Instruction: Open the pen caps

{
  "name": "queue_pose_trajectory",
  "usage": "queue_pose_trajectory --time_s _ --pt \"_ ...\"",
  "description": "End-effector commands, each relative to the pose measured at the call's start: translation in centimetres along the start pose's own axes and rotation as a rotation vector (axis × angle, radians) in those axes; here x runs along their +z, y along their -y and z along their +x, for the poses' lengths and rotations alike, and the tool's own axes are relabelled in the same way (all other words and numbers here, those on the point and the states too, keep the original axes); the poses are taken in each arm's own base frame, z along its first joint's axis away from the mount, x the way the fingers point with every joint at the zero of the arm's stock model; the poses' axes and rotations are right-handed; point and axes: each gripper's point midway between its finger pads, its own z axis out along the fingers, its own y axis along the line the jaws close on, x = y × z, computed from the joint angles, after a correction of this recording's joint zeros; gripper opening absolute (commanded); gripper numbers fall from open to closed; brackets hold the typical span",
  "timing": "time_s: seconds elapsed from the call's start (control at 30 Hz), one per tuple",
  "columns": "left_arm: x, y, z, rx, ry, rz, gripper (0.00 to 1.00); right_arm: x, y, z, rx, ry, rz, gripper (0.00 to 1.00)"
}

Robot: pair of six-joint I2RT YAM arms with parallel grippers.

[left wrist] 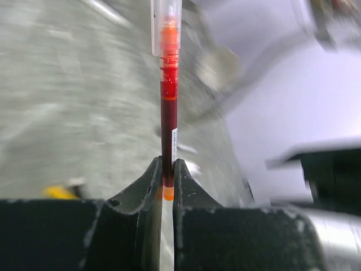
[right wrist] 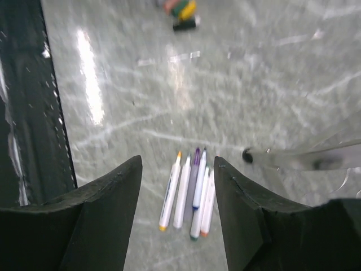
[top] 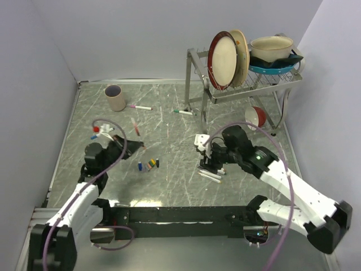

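Observation:
My left gripper is shut on a thin red pen. The pen's orange end sits between the jaws and its far end carries a pale clipped piece. From above, that gripper is left of centre, and the pen points away, blurred. Loose pen caps in mixed colours lie in a small heap just right of it, also visible as the caps in the right wrist view. My right gripper stands open, nothing between its fingers, above several uncapped white pens lying side by side on the table.
A pink-capped pen and a green-capped pen lie farther back. A beige cup stands at the back left. A metal dish rack with plates and bowls fills the back right, and a red-and-white bowl sits under it.

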Motion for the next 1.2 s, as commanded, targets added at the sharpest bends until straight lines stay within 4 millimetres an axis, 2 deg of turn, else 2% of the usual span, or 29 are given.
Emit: queue_pose_trajectory --time_s 0.0,0.03,0.07,0.1,0.13,0.17,0.2,0.23,0.3,0.33,0.37,0.43,0.53,0.6,0.97,1.07,1.17 --pt "-0.7 9.2 1.3 0.230 0.052 0.407 0.01 -0.9 0.1 -5.2 -0.001 0.194 0.001 0.64" --pt "-0.8 9.8 1.7 0.243 0.063 0.429 0.01 -0.4 0.3 -5.4 0.012 0.196 -0.005 0.66" --pt "-0.9 10.3 3.1 0.245 0.043 0.461 0.01 -0.5 0.0 -6.3 0.033 0.217 -0.039 0.66" --pt "-1.1 11.1 3.0 0.259 0.067 0.492 0.01 0.1 0.0 -6.4 0.062 0.207 -0.060 0.68" --pt "-1.1 11.3 3.0 0.262 0.089 0.496 0.01 -0.1 0.2 -7.8 0.109 0.229 -0.067 0.70" --pt "-1.3 11.6 3.8 0.259 0.080 0.519 0.01 0.0 0.2 -8.5 0.137 0.240 -0.083 0.71" --pt "-1.4 12.0 3.8 0.258 0.102 0.535 0.01 0.6 0.2 -8.8 0.172 0.233 -0.111 0.72" --pt "-1.5 12.2 3.5 0.253 0.131 0.538 0.01 0.4 0.2 -10.0 0.224 0.258 -0.127 0.72" --pt "-1.6 12.3 4.5 0.233 0.129 0.545 0.01 0.8 -0.3 -11.0 0.276 0.282 -0.188 0.72" --pt "-1.7 12.6 4.1 0.229 0.167 0.550 0.01 0.9 -0.6 -12.1 0.334 0.314 -0.218 0.72" --pt "-1.9 12.9 4.8 0.224 0.154 0.561 0.01 1.0 -0.8 -12.6 0.366 0.330 -0.244 0.72" --pt "-1.9 13.2 5.1 0.221 0.161 0.567 0.01 1.3 -0.9 -14.0 0.505 0.355 -0.294 0.71" --pt "-2.0 14.0 6.0 0.209 0.154 0.587 0.01 1.8 -0.4 -15.3 0.653 0.370 -0.302 0.69" --pt "-1.8 14.1 6.3 0.203 0.150 0.582 0.01 2.1 -0.1 -15.9 0.687 0.381 -0.297 0.68" --pt "-1.5 15.4 8.0 0.185 0.112 0.620 0.01 4.4 1.0 -15.5 0.762 0.363 -0.280 0.58" --pt "-1.3 15.7 8.3 0.184 0.105 0.626 0.01 5.2 0.7 -15.4 0.757 0.348 -0.288 0.51" --pt "-1.2 16.0 8.8 0.183 0.089 0.634 0.01 5.9 0.3 -15.0 0.746 0.328 -0.297 0.39"
